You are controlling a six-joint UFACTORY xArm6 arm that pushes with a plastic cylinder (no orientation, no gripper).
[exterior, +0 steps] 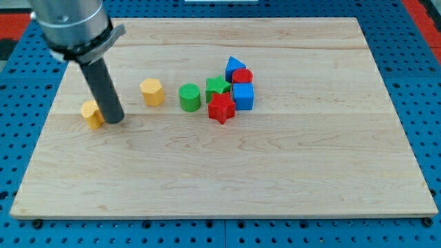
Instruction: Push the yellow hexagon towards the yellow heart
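Note:
The yellow hexagon (152, 91) stands left of the board's middle. The yellow heart (91, 114) lies near the board's left edge, partly hidden behind my rod. My tip (114, 121) rests on the board right beside the heart's right side, between the heart and the hexagon, about fifty pixels left of and below the hexagon.
A green cylinder (189, 97) stands right of the hexagon. Further right is a tight cluster: a green star-like block (218, 87), a red star (221, 108), a blue cube (243, 96), a red cylinder (242, 76) and a blue triangle (234, 66). The wooden board (275, 172) lies on blue pegboard.

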